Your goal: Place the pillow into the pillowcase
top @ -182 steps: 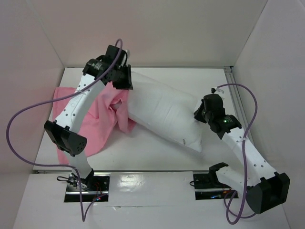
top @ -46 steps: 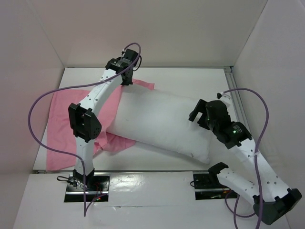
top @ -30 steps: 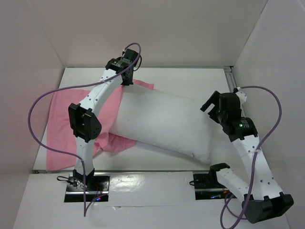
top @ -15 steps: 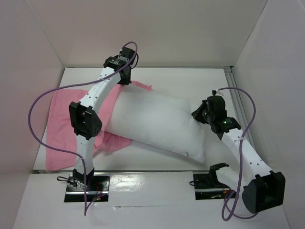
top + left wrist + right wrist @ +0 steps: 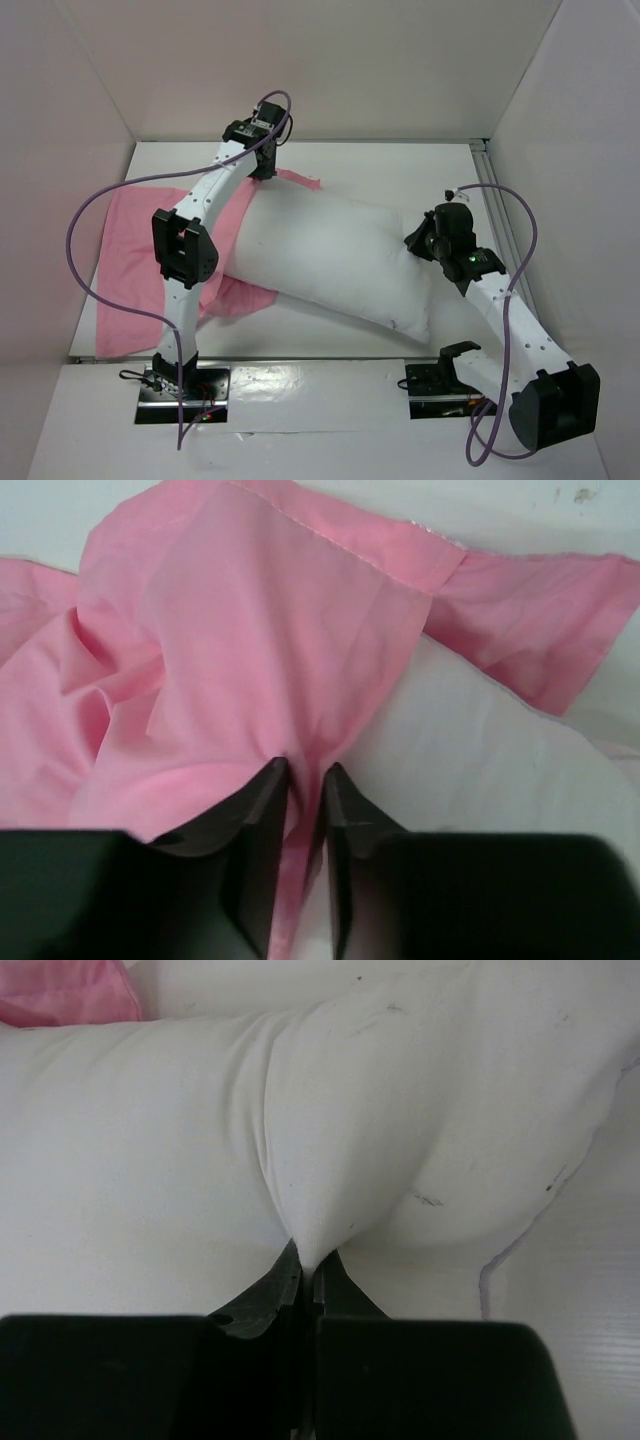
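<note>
The large, plump, white fabric pillow (image 5: 335, 255) is laid slantwise across the middle of the white surface (image 5: 400, 165). Its left end rests on the thin pink fabric pillowcase (image 5: 125, 250), which is spread over the left part of the surface. A corner of the pink fabric is seen past the pillow's far left corner.

The left tool (image 5: 305, 770) is held at the far side, by that far left corner. Its dark fingers are closed narrowly on a gathered fold of the pillowcase, and creases fan out from the pinch. The pillow's white cloth is seen just to the right of the fold.

The right tool (image 5: 307, 1255) is set at the pillow's right end. Its jaws are nearly together on a pinched ridge of the pillow's cloth, and a deep crease runs from the pinch.

A few small dark specks (image 5: 548, 1187) are seen on the pillow. A green light (image 5: 470, 262) is lit on the right arm, and purple cables (image 5: 85, 215) are looped from both arms.
</note>
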{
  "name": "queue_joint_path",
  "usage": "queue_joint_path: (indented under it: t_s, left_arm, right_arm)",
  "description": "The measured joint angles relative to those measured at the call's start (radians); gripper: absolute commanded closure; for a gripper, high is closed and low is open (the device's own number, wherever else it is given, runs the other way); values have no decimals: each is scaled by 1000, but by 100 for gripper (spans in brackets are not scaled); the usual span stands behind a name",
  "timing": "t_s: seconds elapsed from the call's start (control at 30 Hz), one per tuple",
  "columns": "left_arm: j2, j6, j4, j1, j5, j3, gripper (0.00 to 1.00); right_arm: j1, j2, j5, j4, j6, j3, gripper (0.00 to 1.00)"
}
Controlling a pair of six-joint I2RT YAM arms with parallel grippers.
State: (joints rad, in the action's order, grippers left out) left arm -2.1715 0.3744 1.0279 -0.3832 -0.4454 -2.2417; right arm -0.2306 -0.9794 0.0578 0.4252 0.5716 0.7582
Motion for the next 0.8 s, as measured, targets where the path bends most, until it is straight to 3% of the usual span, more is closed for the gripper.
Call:
queue_joint_path:
  t_s: [0.07,0.2,0.4,0.6,0.8]
  left_arm:
    - [0,3,-3,0,-11,-6,85]
    - [0,7,-4,-1,-29,-19,100]
    - [2,20,-6,-1,-24,-38,100]
    - [39,23,-18,-5,72,-31,100]
    - [94,25,-27,-105,132,-27,100]
  right_arm:
    - [-1,1,0,1,-2,0,100]
    - [-1,1,0,2,-5,0,100]
    - [-3,1,6,4,-9,0,100]
    - [-13,1,15,6,-16,0,100]
    - [-76,-28,52,5,-17,8,100]
